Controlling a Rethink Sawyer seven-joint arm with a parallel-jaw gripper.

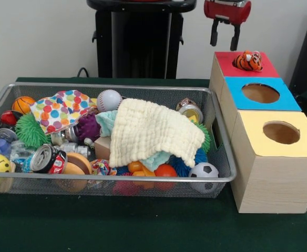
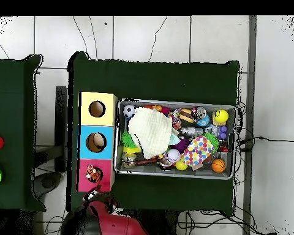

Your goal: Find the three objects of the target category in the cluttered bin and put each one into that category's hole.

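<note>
Green-clothed table [image 1: 143, 231]: tiger toy [image 1: 248, 61] resting on red box [image 1: 228, 64], not yet in. Gripper [image 1: 225, 35] hanging released just above; next, regrasp or nudge into hole, judging by position.

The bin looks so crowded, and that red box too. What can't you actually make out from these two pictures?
- Whatever lies under the cream cloth, in both views.
- The red box: the tiger toy sits over its hole, both views.
- Inside the blue box and yellow box: too dark, front view.
- The arm above the gripper: cut by the top edge, front view.
</note>
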